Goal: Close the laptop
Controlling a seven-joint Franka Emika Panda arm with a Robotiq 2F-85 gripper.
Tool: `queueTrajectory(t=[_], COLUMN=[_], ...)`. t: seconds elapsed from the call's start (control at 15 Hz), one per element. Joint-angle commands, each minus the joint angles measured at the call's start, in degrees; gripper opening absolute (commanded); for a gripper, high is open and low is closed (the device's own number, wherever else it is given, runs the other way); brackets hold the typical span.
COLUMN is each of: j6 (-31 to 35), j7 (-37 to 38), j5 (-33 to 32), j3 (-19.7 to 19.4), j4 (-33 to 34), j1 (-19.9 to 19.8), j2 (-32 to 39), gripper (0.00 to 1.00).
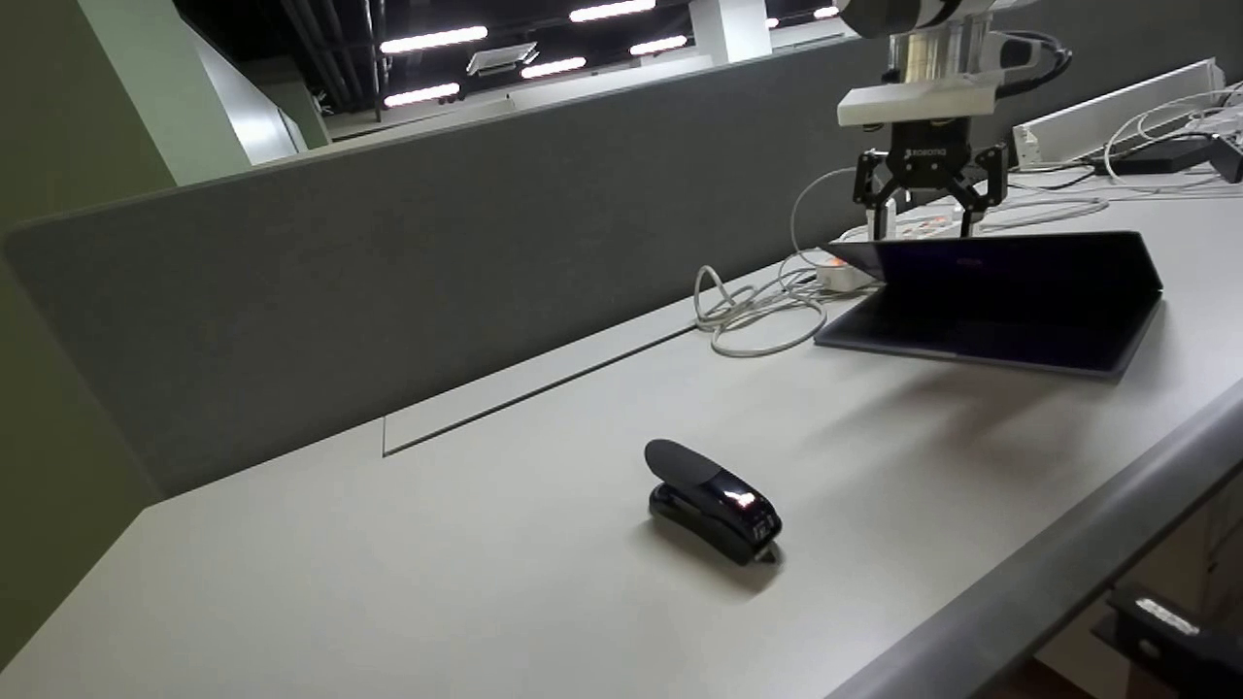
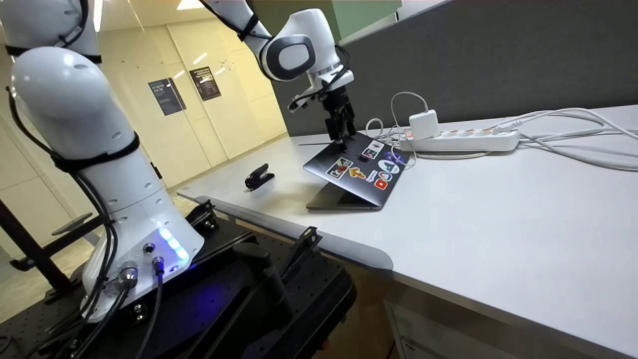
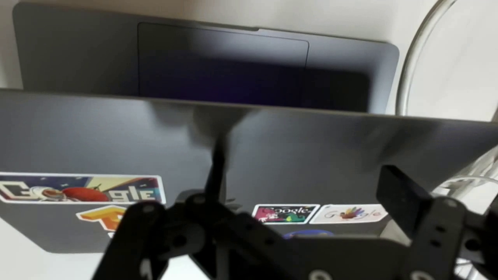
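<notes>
The dark grey laptop [image 1: 981, 316] stands on the white desk with its lid partly folded down over its base at a sharp angle. Its stickered lid back shows in an exterior view [image 2: 366, 157] and in the wrist view [image 3: 295, 144]; the wrist view also shows the trackpad. My gripper [image 1: 923, 235] is open, fingers well apart with nothing between them. It points down at the lid's outer side, near the upper free edge, also in an exterior view [image 2: 343, 141]. In the wrist view, the fingers [image 3: 305, 161] lie over the lid back; they look touching or very close.
A black stapler-like object [image 1: 714, 500] lies on the desk beside the laptop. A white power strip [image 2: 463, 141] with a charger [image 2: 423, 124] and loose white cables [image 1: 757, 311] lies near the grey partition [image 1: 486, 233], close to the laptop's side.
</notes>
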Motion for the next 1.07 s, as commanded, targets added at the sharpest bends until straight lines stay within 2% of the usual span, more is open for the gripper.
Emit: queueTrajectory(t=[0.0,0.4,1.0], j6=[4.8,9.7,16.3], j7=[5.1,8.9,13.0], j5=[1.4,1.6,2.2], j3=[0.7,0.8,-1.1], j4=[-1.3,-1.3,-1.4], j1=[2.3,6.3,12.8], j2=[2.7,8.1,14.7], gripper=[1.00,1.00,1.00])
